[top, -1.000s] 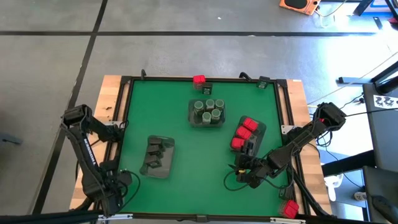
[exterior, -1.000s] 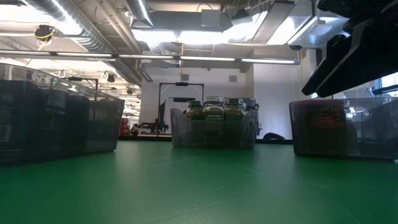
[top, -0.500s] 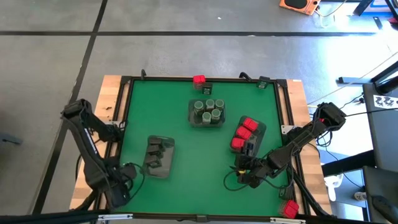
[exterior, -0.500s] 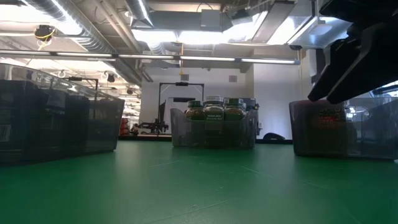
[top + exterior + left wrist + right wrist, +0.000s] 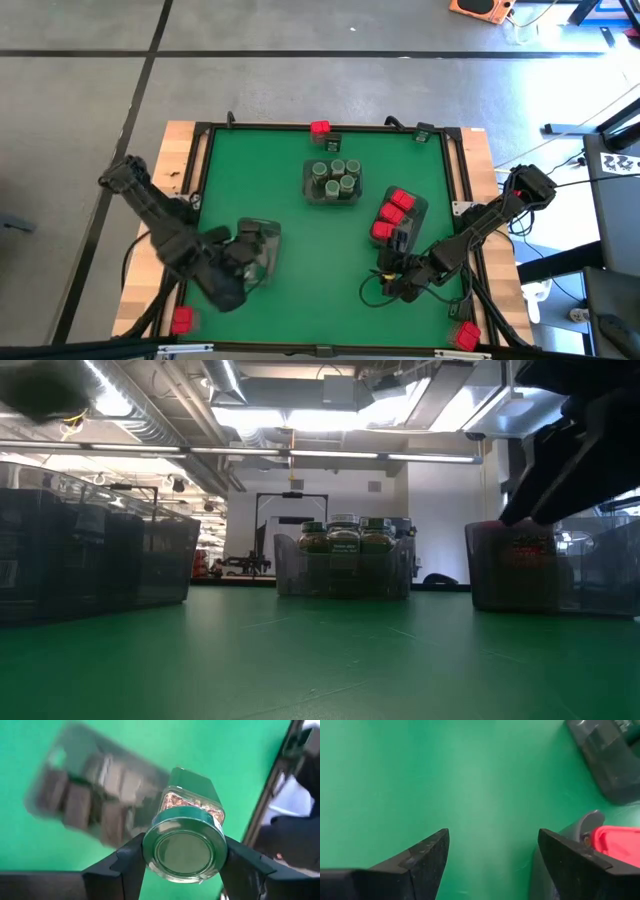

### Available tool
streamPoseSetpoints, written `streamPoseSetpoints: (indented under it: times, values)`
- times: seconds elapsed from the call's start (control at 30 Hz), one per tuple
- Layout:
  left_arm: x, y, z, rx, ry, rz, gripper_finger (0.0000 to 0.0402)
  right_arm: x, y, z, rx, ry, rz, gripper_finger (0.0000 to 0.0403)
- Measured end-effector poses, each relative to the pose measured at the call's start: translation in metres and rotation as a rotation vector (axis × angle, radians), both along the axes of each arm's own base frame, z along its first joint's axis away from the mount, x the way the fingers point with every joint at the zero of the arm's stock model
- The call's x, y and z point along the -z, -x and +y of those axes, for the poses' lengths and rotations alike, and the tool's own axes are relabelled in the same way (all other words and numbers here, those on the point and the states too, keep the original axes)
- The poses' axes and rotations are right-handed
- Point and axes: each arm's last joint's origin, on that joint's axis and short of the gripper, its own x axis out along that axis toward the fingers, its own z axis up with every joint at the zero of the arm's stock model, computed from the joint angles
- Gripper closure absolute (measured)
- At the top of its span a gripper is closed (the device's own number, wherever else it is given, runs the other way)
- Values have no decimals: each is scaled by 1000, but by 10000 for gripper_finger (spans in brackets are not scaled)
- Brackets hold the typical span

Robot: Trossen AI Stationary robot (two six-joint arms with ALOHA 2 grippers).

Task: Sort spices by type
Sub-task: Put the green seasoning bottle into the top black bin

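Tools first: left tool [image 5: 184, 854] pinches a round green-lidded spice jar [image 5: 186, 840] by its sides, above the near-left tray [image 5: 262, 236] of dark tins [image 5: 80, 805]; right tool [image 5: 492, 855] spread wide w/ nothing in it, low over the green surface [image 5: 300, 240], near-right, just beside the tray w/ red boxes [image 5: 393, 212]; farther back, centre tray holds the other jars [image 5: 334, 176]; one red box [image 5: 320, 128] at the far edge.
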Motion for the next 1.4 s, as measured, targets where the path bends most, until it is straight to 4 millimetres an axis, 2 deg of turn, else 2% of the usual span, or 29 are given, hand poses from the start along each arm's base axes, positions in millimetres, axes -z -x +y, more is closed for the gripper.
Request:
streamPoseSetpoints:
  times: [0.27, 0.43, 0.67, 0.87, 1.13, 1.4]
  values:
    - [-7, -39, 52, 5, -96, -41, 197, -1, 0, 0, -9, 33, -7, 98]
    - [-9, -61, 87, 3, -137, -92, 196, -21, -10, 7, -90, 82, -35, 98]
    - [-11, -79, 134, -24, -245, -125, 196, -35, -12, 4, -173, 287, 28, 98]
    - [-8, -93, 171, -28, -308, -120, 196, -34, -15, -8, -141, 314, 71, 98]
    - [22, -119, 211, 39, -381, 1, 196, -31, -19, -26, -69, 301, 141, 98]
    - [58, -145, 229, 148, -368, 77, 196, -30, -23, -38, -30, 297, 180, 98]
